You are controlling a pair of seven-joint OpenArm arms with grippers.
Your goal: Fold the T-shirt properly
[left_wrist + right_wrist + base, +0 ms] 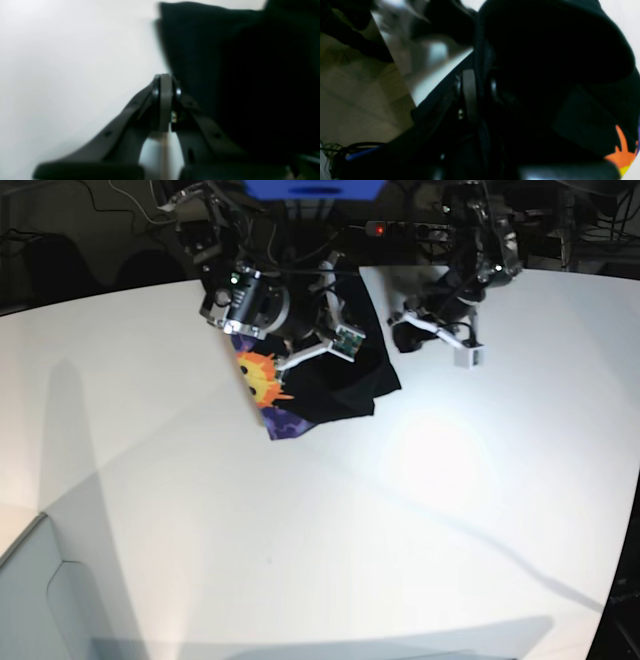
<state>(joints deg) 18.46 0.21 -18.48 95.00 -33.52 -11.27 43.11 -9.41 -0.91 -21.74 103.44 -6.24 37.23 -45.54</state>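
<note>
T-shirt (pixel 325 375) bunched at far edge of white surface (pixel 300 530), sun print (pixel 262 380) facing up. My right jaws (pixel 476 87) clenched on black cloth; left jaws (pixel 165 87) clenched on nothing, beside the hem. Step: mid-fold, 1 layer gripped. Next, I judge: open right jaws, let the cloth go.

No words, numbers, labels or brand marks can be read in any of the views. The only sign-like mark is the picture printed on the black T-shirt (pixel 330 375): an orange-yellow sun (pixel 260 378) with a face on a purple-blue patch, carrying no lettering. In the right wrist view only an orange and yellow corner of that print shows, also without text.
</note>
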